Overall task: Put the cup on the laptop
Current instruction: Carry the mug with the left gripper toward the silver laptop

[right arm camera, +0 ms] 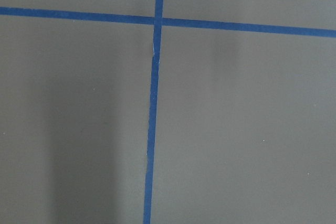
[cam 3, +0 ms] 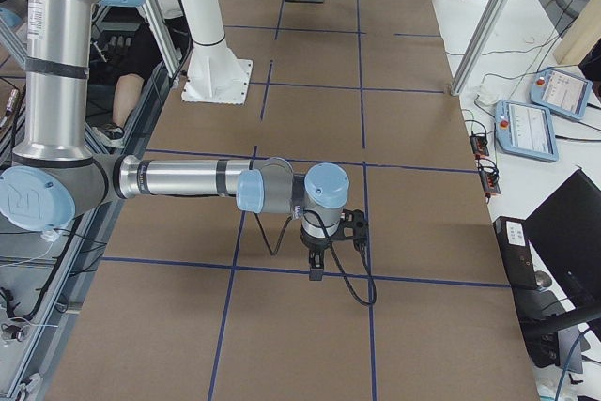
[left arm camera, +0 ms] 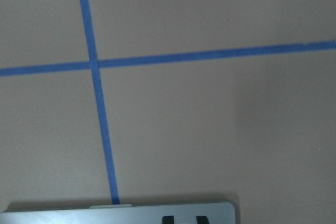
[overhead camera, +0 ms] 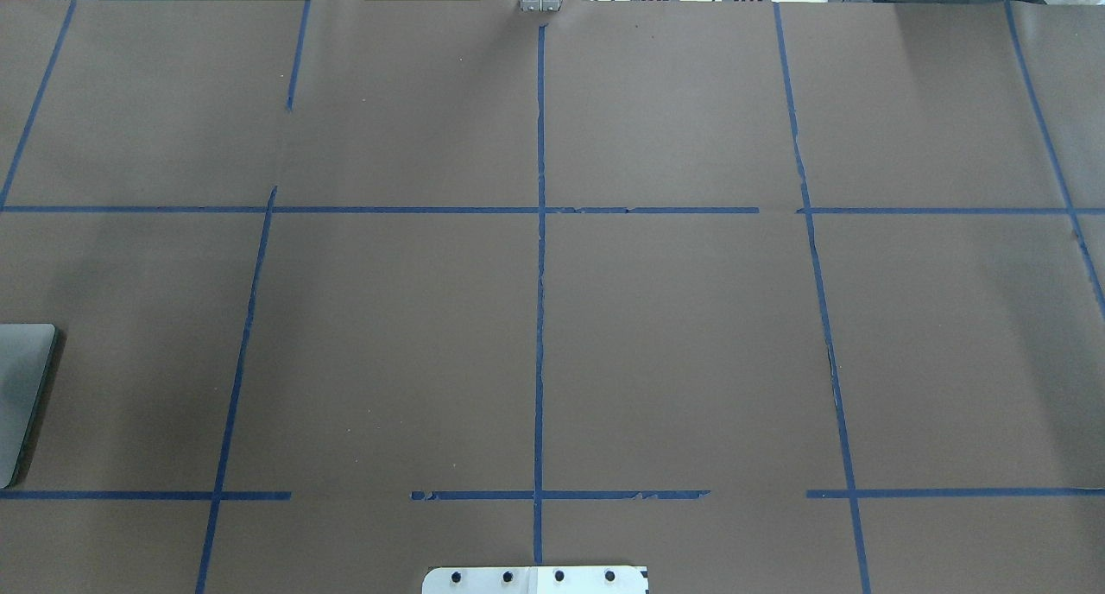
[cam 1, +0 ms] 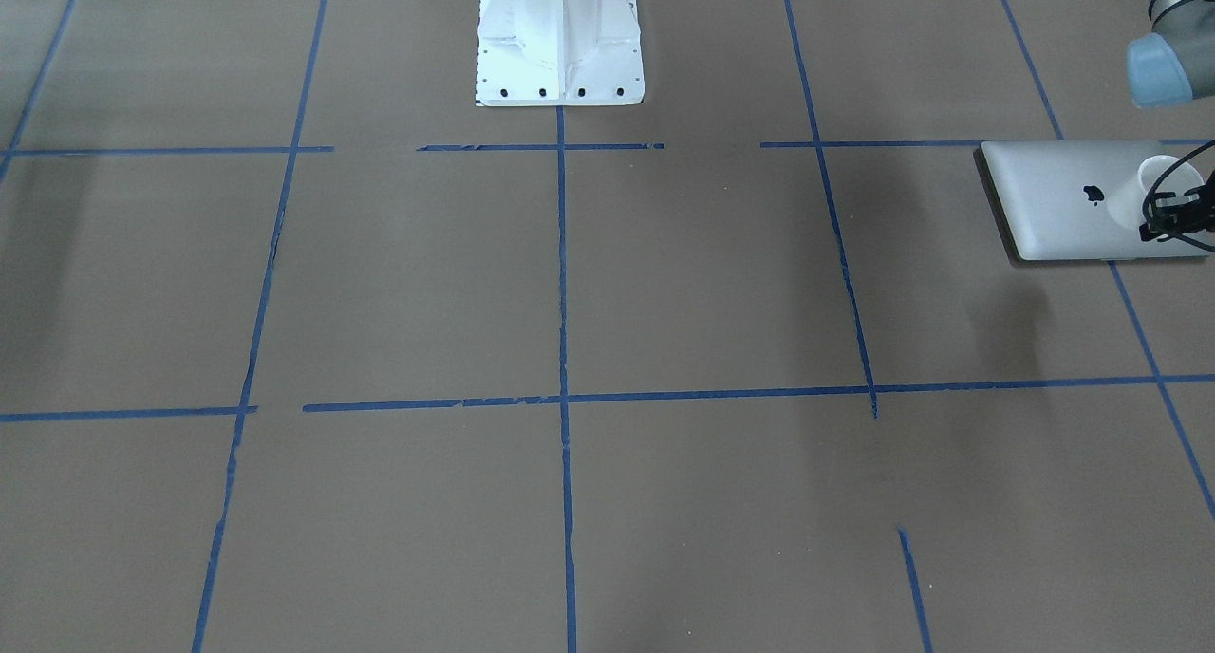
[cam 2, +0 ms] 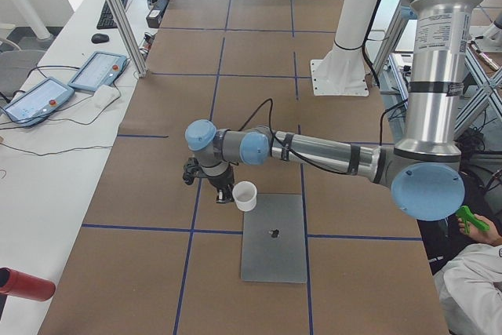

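The silver-grey laptop (cam 1: pixel 1063 197) lies closed and flat at the table's end on my left side, with its dark logo facing up. It also shows in the exterior left view (cam 2: pixel 274 253), and its edge shows in the overhead view (overhead camera: pixel 22 395) and the left wrist view (left arm camera: pixel 121 212). The small white cup (cam 1: pixel 1150 183) hangs a little above the lid, and the exterior left view shows it too (cam 2: pixel 245 195). My left gripper (cam 1: pixel 1177 218) is shut on the cup's side. My right gripper (cam 3: pixel 315 265) hovers low over bare table far from both. I cannot tell whether it is open or shut.
The white robot pedestal (cam 1: pixel 560 41) stands at the table's middle back. Blue tape lines (cam 1: pixel 562 273) grid the brown table. A side bench holds teach pendants (cam 2: pixel 98 71) and a red cylinder (cam 2: pixel 23 284). A metal post (cam 2: pixel 118 13) stands at the table's edge. A person (cam 2: pixel 471 288) sits near the robot.
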`<state>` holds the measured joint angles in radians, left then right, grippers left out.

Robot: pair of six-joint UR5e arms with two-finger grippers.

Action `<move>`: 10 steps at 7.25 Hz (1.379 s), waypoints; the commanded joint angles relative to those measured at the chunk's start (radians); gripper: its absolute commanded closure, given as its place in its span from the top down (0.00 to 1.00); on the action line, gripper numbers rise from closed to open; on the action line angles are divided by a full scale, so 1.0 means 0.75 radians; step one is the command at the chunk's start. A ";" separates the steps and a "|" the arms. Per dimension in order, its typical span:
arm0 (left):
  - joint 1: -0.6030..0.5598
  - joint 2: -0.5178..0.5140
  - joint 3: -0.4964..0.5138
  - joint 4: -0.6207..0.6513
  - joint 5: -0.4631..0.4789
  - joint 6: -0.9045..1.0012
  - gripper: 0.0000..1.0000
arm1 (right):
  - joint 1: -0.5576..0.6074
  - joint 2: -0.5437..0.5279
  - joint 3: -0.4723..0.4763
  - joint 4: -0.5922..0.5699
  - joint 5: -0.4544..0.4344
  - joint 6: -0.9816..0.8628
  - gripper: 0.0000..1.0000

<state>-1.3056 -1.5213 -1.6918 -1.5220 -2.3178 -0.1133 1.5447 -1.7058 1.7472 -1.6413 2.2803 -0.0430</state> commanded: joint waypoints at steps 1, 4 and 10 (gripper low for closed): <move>0.000 0.244 0.002 -0.321 -0.020 -0.087 0.00 | 0.000 0.000 0.000 0.000 -0.001 0.000 1.00; 0.015 0.290 0.242 -0.800 -0.008 -0.310 0.00 | 0.000 0.000 0.000 0.000 0.001 0.000 1.00; 0.156 0.261 0.243 -0.891 -0.074 -0.526 0.00 | 0.000 0.000 0.000 0.000 0.001 0.000 1.00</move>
<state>-1.2068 -1.3233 -1.5098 -2.1733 -2.3697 -0.4889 1.5447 -1.7058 1.7472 -1.6414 2.2804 -0.0430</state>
